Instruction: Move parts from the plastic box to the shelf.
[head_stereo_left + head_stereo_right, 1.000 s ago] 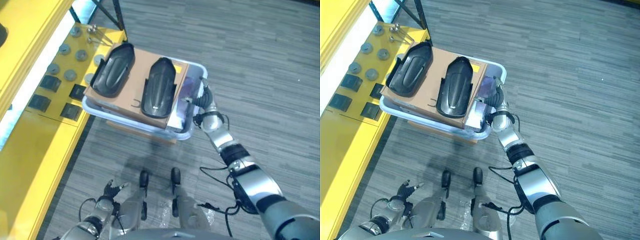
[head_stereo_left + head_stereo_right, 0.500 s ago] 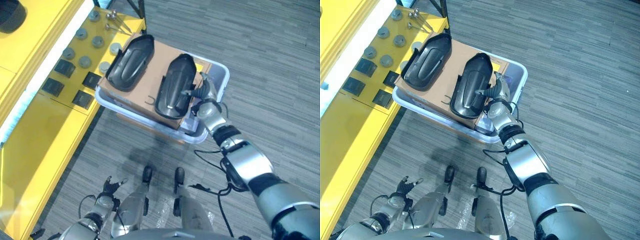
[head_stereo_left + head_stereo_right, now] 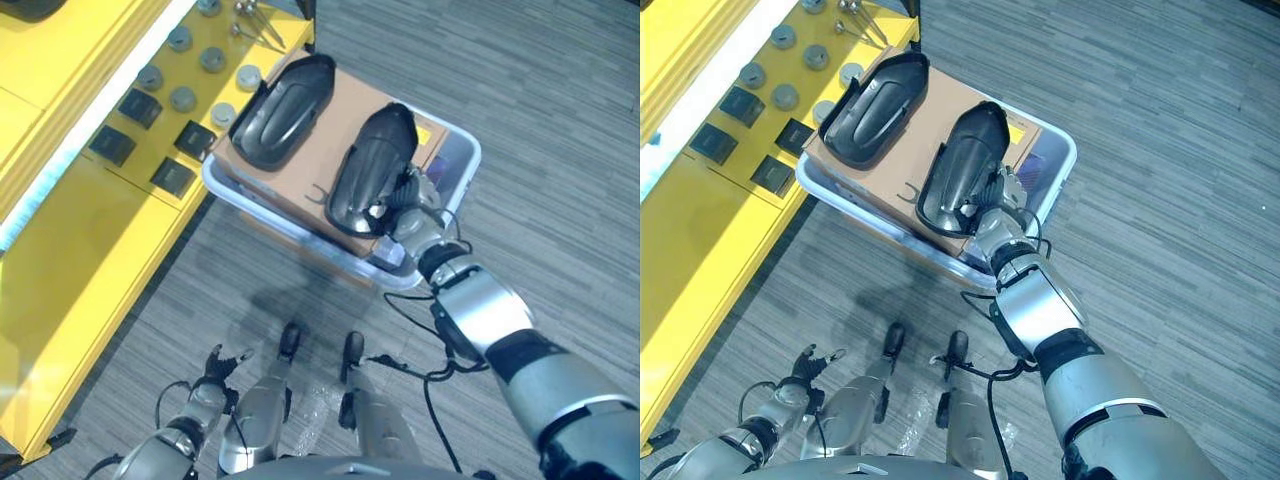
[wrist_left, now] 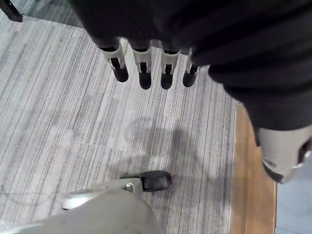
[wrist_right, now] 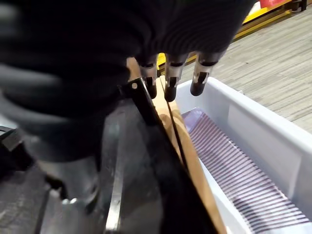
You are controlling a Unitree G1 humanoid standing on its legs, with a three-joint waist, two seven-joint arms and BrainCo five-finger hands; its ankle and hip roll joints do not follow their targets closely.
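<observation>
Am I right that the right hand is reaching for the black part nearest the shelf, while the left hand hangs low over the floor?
Not quite. The right hand is at the black part farther from the shelf, not the one nearest it, as the right eye view shows. The rest holds: the left hand hangs low over the floor.

Silver-grey right arm [image 3: 1040,312] in rounded shell segments, banded black at the joints, ending in a right hand [image 3: 998,212] under a dark ribbed cover. Left hand [image 3: 212,368] alike: silver fingers [image 4: 142,62] with dark tips, slotted in black, and a pale silver thumb.
</observation>
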